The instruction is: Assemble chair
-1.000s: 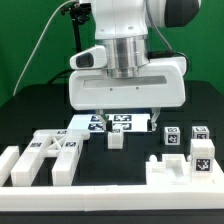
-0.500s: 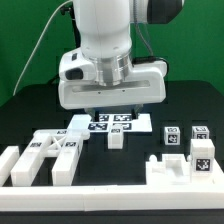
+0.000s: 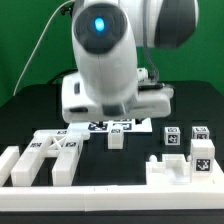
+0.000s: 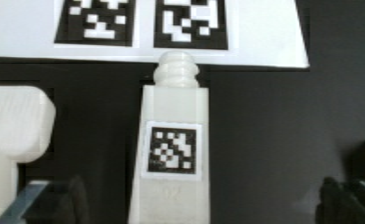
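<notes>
My gripper [image 4: 198, 197] is standing wide open and holding nothing. In the wrist view its two dark fingertips [image 4: 37, 200] are showing on either side of the chair leg [image 4: 174, 140], each well clear of it. The leg is lying flat between them with its tagged face up. Its pegged end is pointing at the marker board [image 4: 143, 30] and reaching that board's edge. A rounded white chair piece [image 4: 12, 120] is lying just beside the leg.

In the exterior view my arm [image 3: 105, 60] is covering the gripper, so I cannot tell its height above the leg from there. The leg is showing under the arm as a short white block, just in front of the marker board.

The worktop [image 3: 25, 118] is matte black. A cluster of flat and notched chair parts [image 3: 50, 152] is sitting toward the exterior view's left. Two small tagged blocks [image 3: 172, 136] and a larger notched block [image 3: 185, 166] are sitting toward its right. A low white border rail [image 3: 110, 197] is running along the near edge. A green wall [image 3: 30, 40] is standing behind, with a light grey cable [image 3: 45, 45] hanging across it.

Compared with half a second ago, my arm is leaning further toward the exterior camera and is turned, so a round blue light is now facing the camera. It is also hiding more of the marker board. The leg and the other parts are lying where they were.
</notes>
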You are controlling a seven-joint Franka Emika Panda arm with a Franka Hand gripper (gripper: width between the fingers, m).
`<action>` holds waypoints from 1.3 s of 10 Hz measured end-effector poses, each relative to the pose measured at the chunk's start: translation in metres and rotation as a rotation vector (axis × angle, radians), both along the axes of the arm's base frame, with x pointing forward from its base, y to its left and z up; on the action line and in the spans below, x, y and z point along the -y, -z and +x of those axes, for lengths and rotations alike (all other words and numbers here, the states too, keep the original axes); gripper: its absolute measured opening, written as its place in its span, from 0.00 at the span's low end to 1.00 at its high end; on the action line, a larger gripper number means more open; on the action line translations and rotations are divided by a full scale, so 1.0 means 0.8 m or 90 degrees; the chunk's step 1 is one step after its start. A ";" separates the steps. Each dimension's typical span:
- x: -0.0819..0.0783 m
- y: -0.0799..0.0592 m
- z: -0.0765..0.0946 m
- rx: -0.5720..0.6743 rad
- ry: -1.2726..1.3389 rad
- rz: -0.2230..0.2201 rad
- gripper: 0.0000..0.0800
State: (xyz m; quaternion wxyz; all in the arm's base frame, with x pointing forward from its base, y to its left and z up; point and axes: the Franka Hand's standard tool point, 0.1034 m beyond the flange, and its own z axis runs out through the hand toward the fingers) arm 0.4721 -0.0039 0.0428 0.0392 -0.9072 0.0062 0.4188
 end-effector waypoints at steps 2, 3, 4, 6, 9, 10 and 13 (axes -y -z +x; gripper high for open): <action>0.001 0.011 0.005 -0.016 -0.003 -0.002 0.81; 0.001 0.011 0.006 -0.015 -0.003 -0.002 0.81; 0.003 0.013 0.004 -0.016 -0.002 -0.001 0.81; 0.009 0.026 -0.015 -0.038 0.006 -0.006 0.81; 0.009 0.040 -0.024 -0.055 0.013 -0.018 0.81; 0.009 0.041 -0.024 -0.055 0.013 -0.019 0.66; 0.010 0.041 -0.024 -0.055 0.014 -0.019 0.35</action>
